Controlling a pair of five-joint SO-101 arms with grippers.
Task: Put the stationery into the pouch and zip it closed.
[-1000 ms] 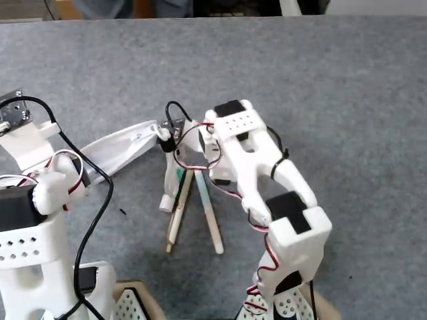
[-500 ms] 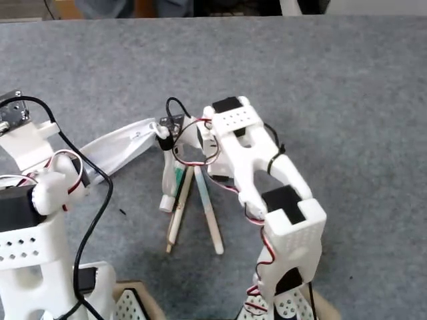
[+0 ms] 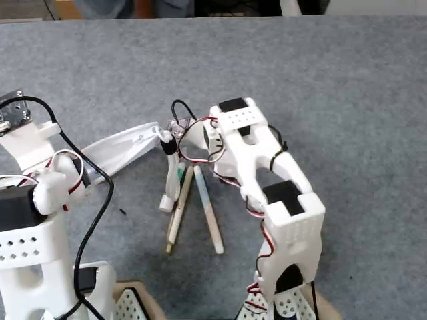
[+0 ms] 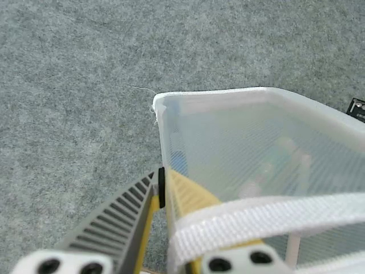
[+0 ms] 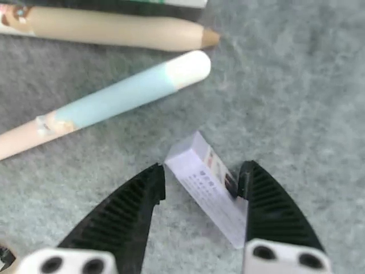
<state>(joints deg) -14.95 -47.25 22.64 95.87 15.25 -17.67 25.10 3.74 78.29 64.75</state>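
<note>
Fingers of the right gripper (image 5: pixel 201 171) stand wide apart, straddling a small pale eraser (image 5: pixel 208 191) that lies flat on the grey table (image 3: pixel 333 80). One finger rests against the eraser's long side and the other sits just off its corner. Just beyond the eraser lies a pen (image 5: pixel 114 94) with a pale blue and cream barrel. Past that is a tan pencil (image 5: pixel 114 28), its tip pointing the same way as the pen's rounded end. From the high view the pen (image 3: pixel 208 207), the pencil (image 3: pixel 177 217) and a white marker (image 3: pixel 171 187) fan out on the table, converging under the right arm's wrist. Farther toward the left arm, the left gripper (image 4: pixel 162 191) is clamped narrow on the wall of the translucent white pouch (image 4: pixel 245 148), close to its zipper edge. The pouch (image 3: pixel 123 148) stretches from that gripper to just beside the marker. Blurred shapes show through its mesh; whether they are inside it, I cannot tell.
</note>
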